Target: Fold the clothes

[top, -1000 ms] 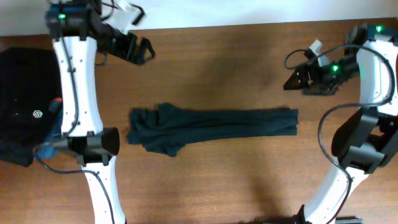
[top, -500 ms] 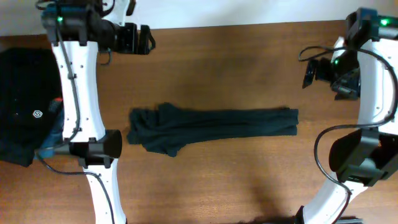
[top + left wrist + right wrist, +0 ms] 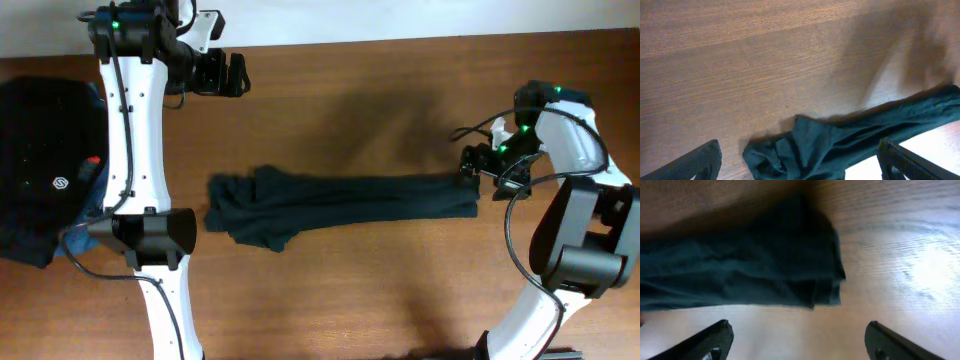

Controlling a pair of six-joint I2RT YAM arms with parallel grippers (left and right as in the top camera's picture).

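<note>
The dark green T-shirt [image 3: 340, 203] lies on the table folded into a long narrow strip running left to right, bunched at its left end. My right gripper [image 3: 470, 170] is open and empty, low over the strip's right end; the right wrist view shows that end [image 3: 765, 275] just beyond its spread fingertips. My left gripper [image 3: 236, 75] is open and empty, high near the table's far edge, well clear of the shirt. The left wrist view shows the bunched left end [image 3: 815, 150] between its wide-apart fingertips, far below.
A black garment with a small white round logo [image 3: 40, 170] and a red tag lies at the table's left edge over a blue denim piece [image 3: 85, 235]. The white wall edge [image 3: 400, 20] runs along the back.
My right gripper has moved down to the shirt's right end. My left gripper has shifted slightly at the back. The shirt has not moved.
</note>
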